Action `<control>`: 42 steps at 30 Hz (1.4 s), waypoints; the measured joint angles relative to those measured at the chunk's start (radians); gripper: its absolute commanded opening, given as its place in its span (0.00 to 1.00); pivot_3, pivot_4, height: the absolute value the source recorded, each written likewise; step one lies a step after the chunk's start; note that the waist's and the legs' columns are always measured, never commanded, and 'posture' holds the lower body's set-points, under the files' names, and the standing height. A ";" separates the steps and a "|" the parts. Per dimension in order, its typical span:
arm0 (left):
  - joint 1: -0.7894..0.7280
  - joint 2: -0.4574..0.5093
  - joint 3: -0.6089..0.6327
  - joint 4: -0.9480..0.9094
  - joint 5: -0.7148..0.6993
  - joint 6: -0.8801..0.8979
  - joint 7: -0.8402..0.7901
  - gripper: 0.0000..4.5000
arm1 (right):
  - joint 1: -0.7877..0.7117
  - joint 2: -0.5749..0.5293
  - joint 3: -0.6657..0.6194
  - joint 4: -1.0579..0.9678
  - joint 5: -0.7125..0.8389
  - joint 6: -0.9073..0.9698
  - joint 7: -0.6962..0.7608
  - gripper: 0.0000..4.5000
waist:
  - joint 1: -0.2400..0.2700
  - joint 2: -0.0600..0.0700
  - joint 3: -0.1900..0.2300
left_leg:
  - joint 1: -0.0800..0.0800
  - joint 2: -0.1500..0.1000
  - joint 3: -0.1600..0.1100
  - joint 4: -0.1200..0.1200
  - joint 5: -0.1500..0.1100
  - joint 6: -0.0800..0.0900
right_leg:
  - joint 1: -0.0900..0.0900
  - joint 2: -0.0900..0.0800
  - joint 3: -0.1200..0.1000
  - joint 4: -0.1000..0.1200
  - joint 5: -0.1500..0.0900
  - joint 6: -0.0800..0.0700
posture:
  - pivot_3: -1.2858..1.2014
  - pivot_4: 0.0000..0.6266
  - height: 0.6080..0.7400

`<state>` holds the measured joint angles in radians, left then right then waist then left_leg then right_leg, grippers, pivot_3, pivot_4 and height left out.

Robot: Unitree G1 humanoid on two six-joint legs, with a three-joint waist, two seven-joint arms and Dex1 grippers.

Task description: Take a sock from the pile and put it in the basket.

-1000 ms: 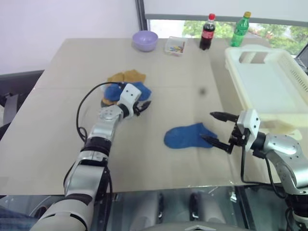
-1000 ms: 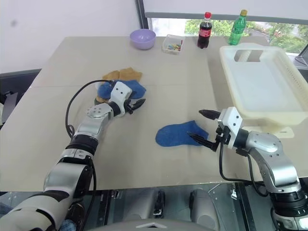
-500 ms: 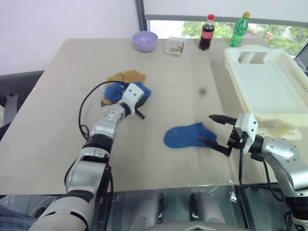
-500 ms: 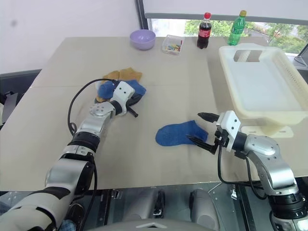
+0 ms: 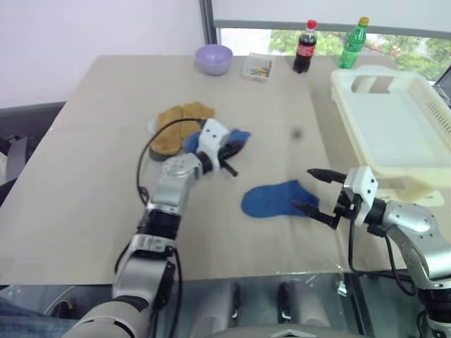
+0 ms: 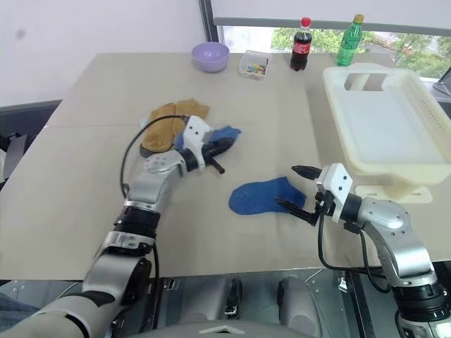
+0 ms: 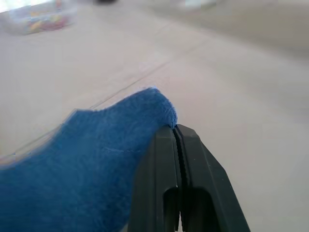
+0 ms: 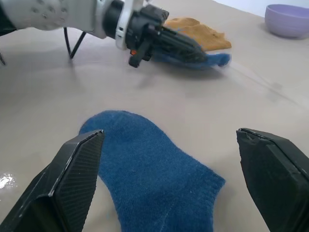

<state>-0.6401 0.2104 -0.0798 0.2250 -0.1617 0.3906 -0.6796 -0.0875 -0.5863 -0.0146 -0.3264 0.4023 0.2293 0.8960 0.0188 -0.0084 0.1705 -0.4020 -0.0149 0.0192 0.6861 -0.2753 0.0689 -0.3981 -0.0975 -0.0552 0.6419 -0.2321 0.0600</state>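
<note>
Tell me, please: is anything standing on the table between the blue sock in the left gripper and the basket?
Nothing visible does. Bare table lies between the held blue sock and the basket; another blue sock lies nearer the robot.

Mustard-tan socks of the pile (image 6: 168, 121) lie flat mid-table; 1 fuzzy blue sock (image 6: 224, 135) trails beside them. The cream slatted basket (image 6: 416, 151) sits far right, upright.
</note>
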 measured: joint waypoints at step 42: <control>-0.044 0.095 0.116 0.188 -0.152 0.053 0.053 0.59 | -0.308 0.224 -0.068 0.114 0.127 0.865 -0.378 1.00 | -0.007 0.000 0.000 | 0.000 0.001 0.003 -0.002 0.000 0.000 | -0.004 0.004 0.004 0.001 0.001 0.000 | 0.52 0.24 1.00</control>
<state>-0.6837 0.3053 0.0361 0.4134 -0.3138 0.4433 -0.6268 -0.3957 -0.3621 -0.0828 -0.2120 0.5290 1.0945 0.5183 0.0122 -0.0080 0.1703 -0.4021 -0.0137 0.0218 0.6845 -0.2749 0.0686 -0.4017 -0.0940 -0.0513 0.6429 -0.2316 0.0602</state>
